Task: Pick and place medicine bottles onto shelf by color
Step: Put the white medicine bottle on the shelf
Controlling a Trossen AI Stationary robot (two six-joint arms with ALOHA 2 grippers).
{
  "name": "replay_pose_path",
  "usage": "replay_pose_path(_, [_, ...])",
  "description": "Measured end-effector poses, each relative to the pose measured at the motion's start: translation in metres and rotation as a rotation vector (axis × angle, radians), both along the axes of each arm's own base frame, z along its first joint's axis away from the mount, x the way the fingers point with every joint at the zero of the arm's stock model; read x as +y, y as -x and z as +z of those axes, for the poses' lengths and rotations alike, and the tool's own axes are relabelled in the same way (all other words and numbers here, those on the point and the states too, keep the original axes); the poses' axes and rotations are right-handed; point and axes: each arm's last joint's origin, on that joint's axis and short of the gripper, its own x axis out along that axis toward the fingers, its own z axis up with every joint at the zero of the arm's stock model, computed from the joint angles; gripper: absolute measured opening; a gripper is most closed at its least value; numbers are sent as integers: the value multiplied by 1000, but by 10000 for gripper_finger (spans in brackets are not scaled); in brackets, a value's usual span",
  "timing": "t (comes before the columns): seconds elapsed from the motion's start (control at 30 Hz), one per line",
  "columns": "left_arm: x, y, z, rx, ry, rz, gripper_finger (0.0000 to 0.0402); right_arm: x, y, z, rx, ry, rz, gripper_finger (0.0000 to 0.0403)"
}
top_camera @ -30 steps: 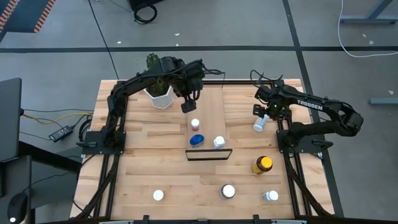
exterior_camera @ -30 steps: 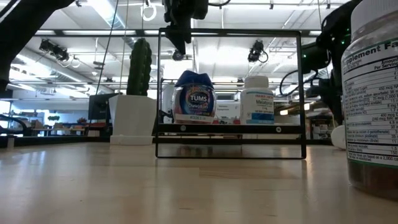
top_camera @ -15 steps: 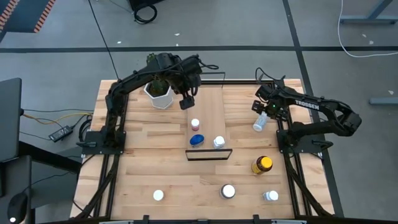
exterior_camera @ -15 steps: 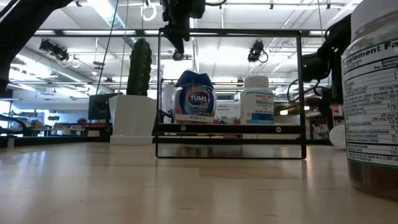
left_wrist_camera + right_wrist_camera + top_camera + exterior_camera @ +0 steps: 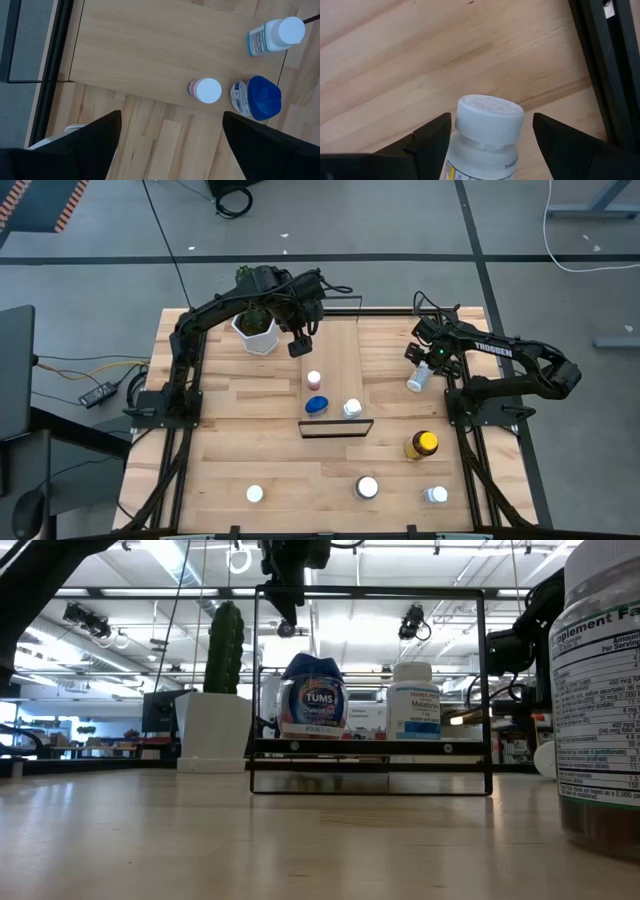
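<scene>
Slatted tabletop (image 5: 220, 450) is carrying a lying white bottle (image 5: 417, 378) at three o'clock, where the right gripper (image 5: 422, 362), fingers now spread wider, is straddling it ungrasped.

In the low view, the large labelled bottle (image 5: 600, 700) is cut off by the right picture edge; its cap is partly in frame. In the right wrist view, the white-capped bottle (image 5: 487, 127) runs off the lower edge, and its label is unreadable.
</scene>
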Motion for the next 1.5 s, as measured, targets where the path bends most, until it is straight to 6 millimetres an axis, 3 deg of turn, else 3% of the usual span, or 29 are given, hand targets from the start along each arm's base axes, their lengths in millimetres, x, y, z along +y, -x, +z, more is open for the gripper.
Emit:
replay_pose_path(0.37, [0, 0, 0, -1, 3, 9, 352, -2, -1, 0, 6, 33, -19, 276])
replay_pose_path(0.93, [0, 0, 0, -1, 6, 18, 352, -1, -2, 0, 2, 31, 6, 208])
replay_pose_path(1.13, [0, 0, 0, -1, 6, 19, 352, -2, -3, 2, -14, 22, 19, 203])
replay_pose_path(1.33, [0, 0, 0, -1, 5, 19, 352, -8, -21, 27, -66, 103, 138, 204])
replay_pose_path(1.5, [0, 0, 0, -2, 9, 32, 352, -7, -43, 57, -27, 288, 343, 204])
